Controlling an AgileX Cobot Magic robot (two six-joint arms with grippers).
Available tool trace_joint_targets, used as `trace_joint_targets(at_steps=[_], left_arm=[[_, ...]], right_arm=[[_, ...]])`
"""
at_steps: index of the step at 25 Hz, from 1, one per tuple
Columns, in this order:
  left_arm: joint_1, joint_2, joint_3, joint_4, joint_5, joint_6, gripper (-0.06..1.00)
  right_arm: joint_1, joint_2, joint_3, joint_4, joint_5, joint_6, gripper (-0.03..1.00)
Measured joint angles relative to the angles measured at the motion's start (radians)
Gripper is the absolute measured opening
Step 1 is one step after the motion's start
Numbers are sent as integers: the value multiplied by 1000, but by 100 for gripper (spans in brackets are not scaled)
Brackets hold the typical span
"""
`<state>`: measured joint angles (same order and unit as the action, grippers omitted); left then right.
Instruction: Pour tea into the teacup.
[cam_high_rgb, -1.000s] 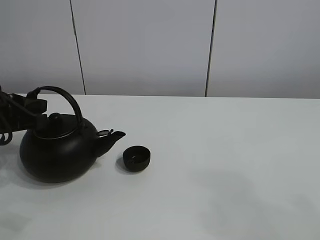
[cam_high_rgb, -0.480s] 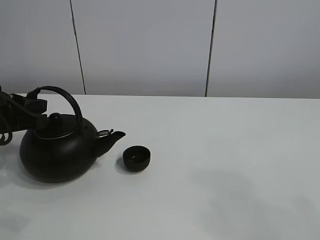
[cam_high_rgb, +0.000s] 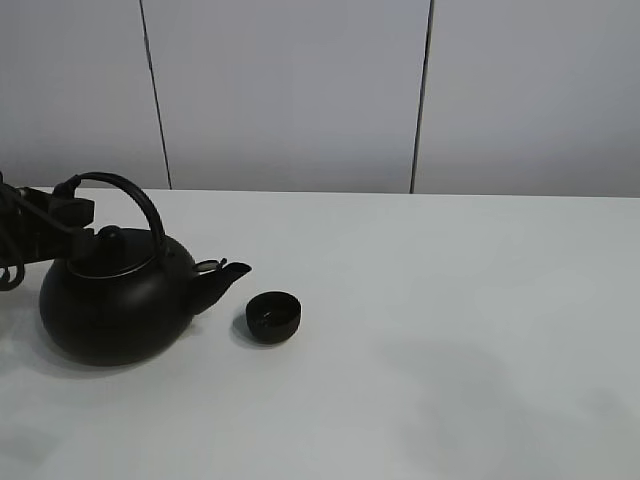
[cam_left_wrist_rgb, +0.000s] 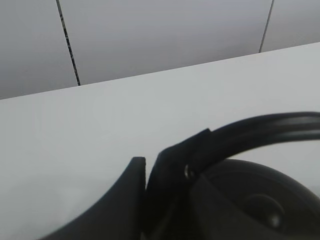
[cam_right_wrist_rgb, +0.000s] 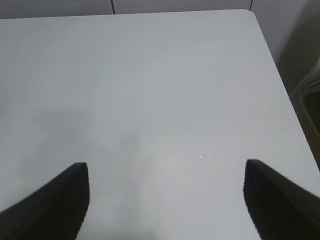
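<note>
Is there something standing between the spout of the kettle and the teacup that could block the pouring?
Nothing visible stands in the way. The kettle points its spout toward the teacup, and only bare white table shows in the small gap between them. The cup's mouth is open, with no cover on it.

Soft, even overhead light washes my white matte tabletop (cam_high_rgb: 450, 260), leaving only faint grey shadows; the round matte black kettle (cam_high_rgb: 115, 305) reads almost featureless. In my left wrist view, its arched handle (cam_left_wrist_rgb: 260, 126) blurs, too close.
</note>
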<state>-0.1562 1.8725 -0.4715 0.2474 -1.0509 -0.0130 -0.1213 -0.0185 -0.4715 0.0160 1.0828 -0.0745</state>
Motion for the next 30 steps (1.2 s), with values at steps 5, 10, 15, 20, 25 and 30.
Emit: trace_joint_targets(at_steps=[5, 10, 15, 20, 25, 30], left_arm=[[0, -7, 0, 0, 8, 0, 14], [0, -69, -20, 16, 108, 1, 14], [0, -94, -42, 19, 145, 1, 14], [0, -94, -56, 24, 173, 2, 14], [0, -94, -58, 29, 189, 4, 14], [0, -94, -58, 54, 190, 4, 14]], right_arm=[[0, 0, 0, 0, 0, 0, 58], [0, 0, 0, 0, 0, 0, 58], [0, 0, 0, 0, 0, 0, 58], [0, 0, 0, 0, 0, 0, 58], [0, 0, 0, 0, 0, 0, 58], [0, 0, 0, 0, 1, 0, 58]])
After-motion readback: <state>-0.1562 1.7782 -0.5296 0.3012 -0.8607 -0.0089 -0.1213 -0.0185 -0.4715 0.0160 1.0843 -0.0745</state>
